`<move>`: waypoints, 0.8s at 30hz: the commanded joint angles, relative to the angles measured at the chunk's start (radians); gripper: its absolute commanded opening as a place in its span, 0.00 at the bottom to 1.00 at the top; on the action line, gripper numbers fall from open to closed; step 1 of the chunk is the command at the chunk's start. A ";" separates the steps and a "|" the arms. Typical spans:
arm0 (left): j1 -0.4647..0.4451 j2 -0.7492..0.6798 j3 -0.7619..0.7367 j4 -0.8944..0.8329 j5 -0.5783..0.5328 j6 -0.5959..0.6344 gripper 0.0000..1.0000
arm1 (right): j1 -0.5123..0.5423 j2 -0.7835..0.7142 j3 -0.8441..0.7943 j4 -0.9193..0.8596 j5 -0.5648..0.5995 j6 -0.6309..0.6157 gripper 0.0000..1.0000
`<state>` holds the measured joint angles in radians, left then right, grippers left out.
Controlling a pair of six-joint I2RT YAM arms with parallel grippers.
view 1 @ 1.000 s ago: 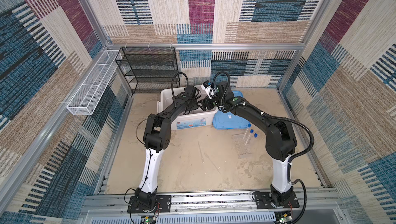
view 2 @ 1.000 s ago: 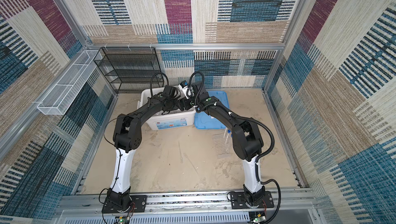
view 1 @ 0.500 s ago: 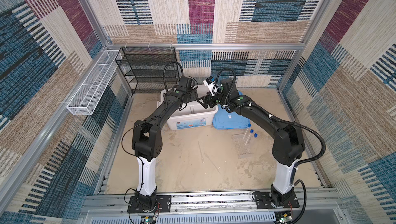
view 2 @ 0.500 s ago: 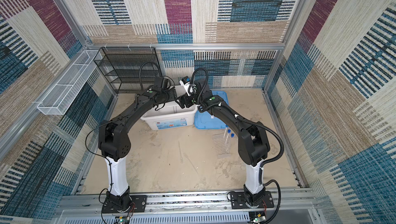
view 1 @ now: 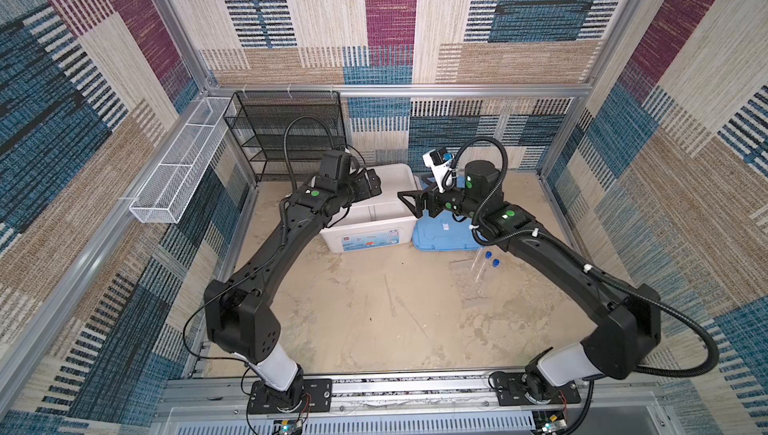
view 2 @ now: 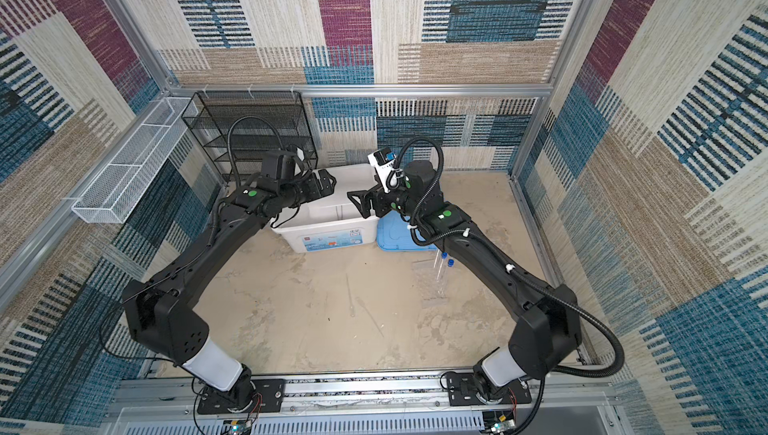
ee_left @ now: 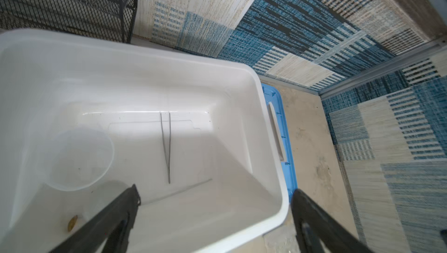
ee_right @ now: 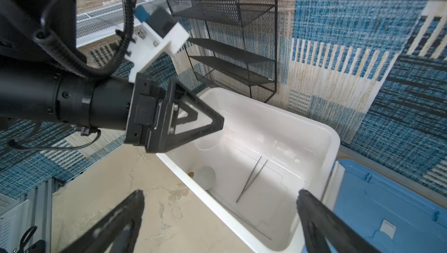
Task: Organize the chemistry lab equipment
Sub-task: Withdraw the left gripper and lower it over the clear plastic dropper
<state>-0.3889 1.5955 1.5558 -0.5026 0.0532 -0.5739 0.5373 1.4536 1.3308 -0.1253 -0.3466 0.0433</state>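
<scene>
Black mesh shelf [view 1: 291, 133] at 11 o'clock of the counter [view 1: 353, 329]. Left fingers [ee_left: 108, 222] spread wide, empty, over the white box [view 1: 374, 221] at 12 o'clock. In the box: clear beaker [ee_left: 79, 157], metal tweezers [ee_left: 167, 147], thin rod [ee_left: 179, 192] flat on its floor. Clear dropper [view 1: 388, 295] lies on the counter at 6 o'clock from the box. Right fingers [ee_right: 116, 220] wide too, empty, above the box's 3 o'clock edge. Light-blue lid [view 1: 444, 233] just beside that edge. Blue-capped test tubes [view 1: 482, 270] lie at 5 o'clock from the lid, two caps showing.
</scene>
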 commanded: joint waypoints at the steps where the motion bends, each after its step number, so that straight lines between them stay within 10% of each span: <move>1: -0.005 -0.076 -0.071 -0.075 0.070 -0.048 0.99 | 0.002 -0.074 -0.072 -0.026 0.003 -0.028 1.00; 8: -0.071 -0.188 -0.298 -0.094 0.196 -0.181 0.82 | 0.003 -0.220 -0.258 -0.098 -0.002 -0.026 1.00; 24: -0.372 -0.145 -0.665 0.049 0.085 -0.441 0.54 | 0.018 -0.188 -0.381 -0.195 -0.089 0.001 1.00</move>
<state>-0.7464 1.4414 0.9047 -0.5198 0.1566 -0.9581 0.5526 1.2480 0.9417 -0.2932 -0.4141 0.0505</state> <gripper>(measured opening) 0.544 0.995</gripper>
